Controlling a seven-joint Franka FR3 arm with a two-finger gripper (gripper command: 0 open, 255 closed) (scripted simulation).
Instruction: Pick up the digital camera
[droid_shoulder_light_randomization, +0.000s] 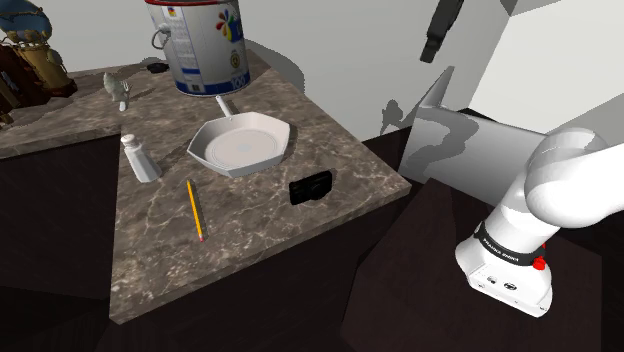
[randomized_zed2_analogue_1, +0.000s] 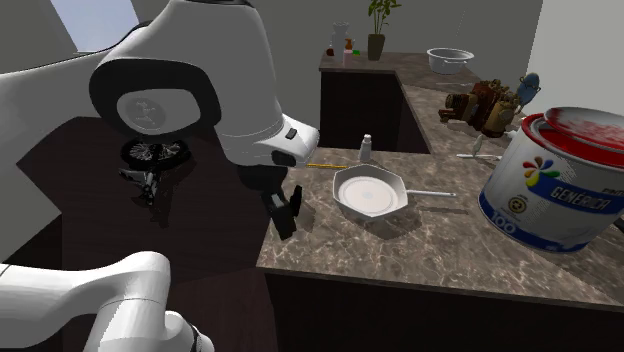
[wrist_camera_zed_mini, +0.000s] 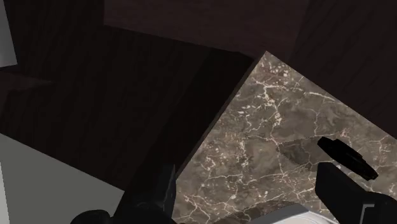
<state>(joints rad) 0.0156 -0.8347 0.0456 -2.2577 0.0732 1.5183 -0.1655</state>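
Digital camera (droid_shoulder_light_randomization: 311, 188): small black box-shaped unit, standing close to the table (droid_shoulder_light_randomization: 250, 240) corner nearest the robot's stand, near the white pan (droid_shoulder_light_randomization: 240, 145). Gripper (wrist_camera_zed_mini: 248, 168): jaws spread, nothing between them, poised above that corner and apart from the camera. Assessment: body likely rigid and light. The smooth casing may slip, and the lens or screen would be the fragile parts, so the 2 jaws should close across the thin front-to-back depth at mid-body. Legible writing: paint can (randomized_zed2_analogue_1: 550, 180) label reads "GENERICA" with "100" below it. No marking on the camera can be read.
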